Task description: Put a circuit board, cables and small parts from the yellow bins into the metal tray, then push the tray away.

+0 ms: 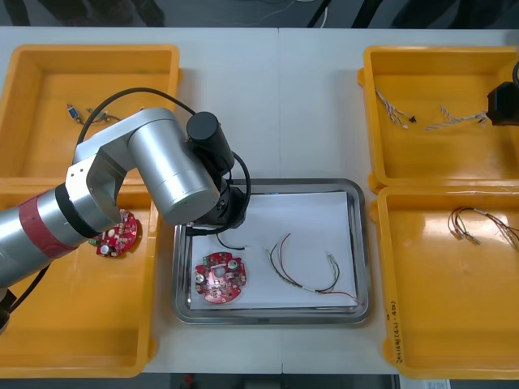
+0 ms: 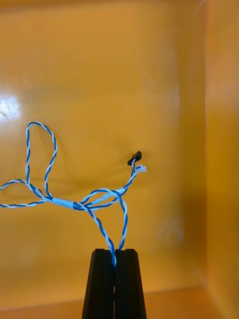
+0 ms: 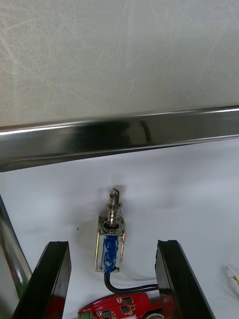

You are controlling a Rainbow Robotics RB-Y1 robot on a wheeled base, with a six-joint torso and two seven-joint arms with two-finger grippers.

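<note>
Pinching the twisted blue-and-white cable [image 2: 74, 204] in the far right yellow bin [image 2: 99, 75], my right gripper [image 2: 114, 251] seems ready to lift; my left gripper [image 3: 112, 244] straddles, fingers [image 3: 50, 279] wide, a small metal part [image 3: 110, 239] set in the metal tray [image 3: 119, 134].

Left arm [image 1: 154, 162] reaching in from left, elbow bent, left gripper [image 3: 112, 244] fingers wide apart, right gripper [image 2: 114, 254] at far right, fingers pinched on cable [image 2: 62, 202]

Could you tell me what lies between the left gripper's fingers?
A small metal part lies in the tray between the open fingers of the left gripper, touching neither, as the left wrist view shows.
</note>
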